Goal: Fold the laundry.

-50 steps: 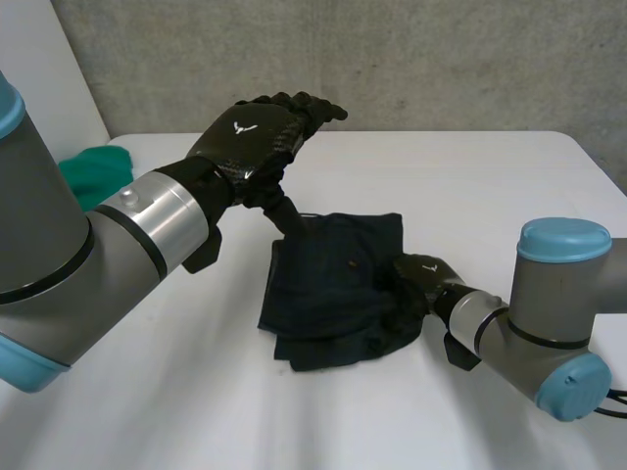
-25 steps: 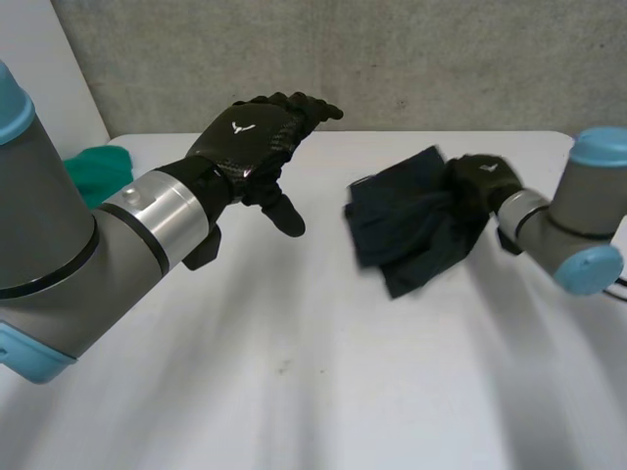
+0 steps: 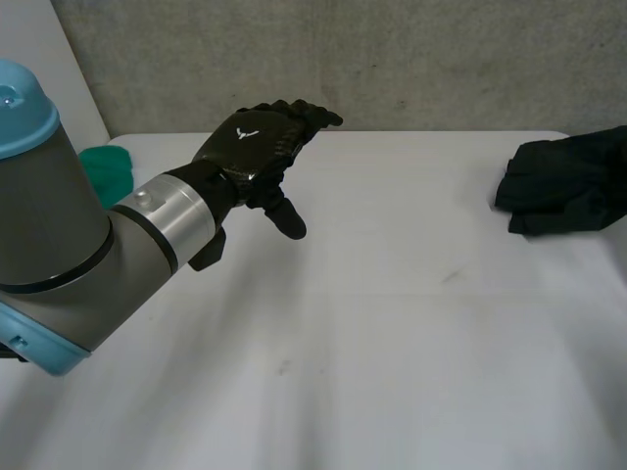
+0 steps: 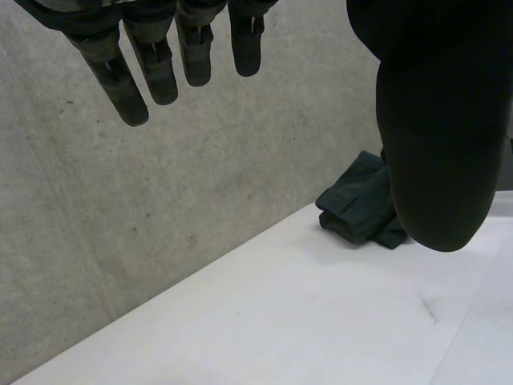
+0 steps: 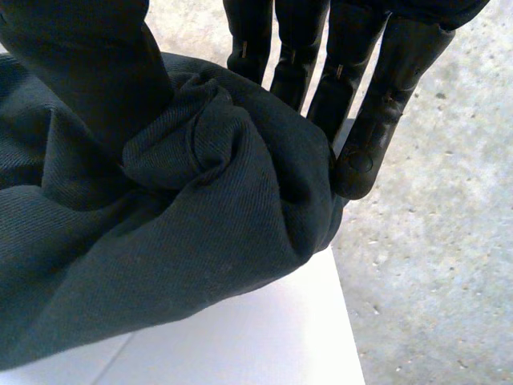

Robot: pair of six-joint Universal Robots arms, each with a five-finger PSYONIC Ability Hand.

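Observation:
A folded dark garment (image 3: 568,181) is bunched at the far right of the white table (image 3: 392,343). In the right wrist view my right hand (image 5: 365,112) is shut on the dark garment (image 5: 160,241), with the cloth pinched between its thumb (image 5: 80,64) and fingers over the table's edge. My left hand (image 3: 257,147) hovers open above the table's back left, fingers straight, holding nothing. The left wrist view shows the left hand's fingers (image 4: 152,56) spread, with the garment (image 4: 361,204) far beyond them by the wall.
A green cloth (image 3: 103,168) lies at the table's far left, behind my left arm (image 3: 88,255). A grey concrete wall (image 3: 392,59) runs along the back edge. The table ends just right of the garment.
My right hand has closed on the dark garment and swept it from the table's middle to the far right. The left hand has stayed where it was.

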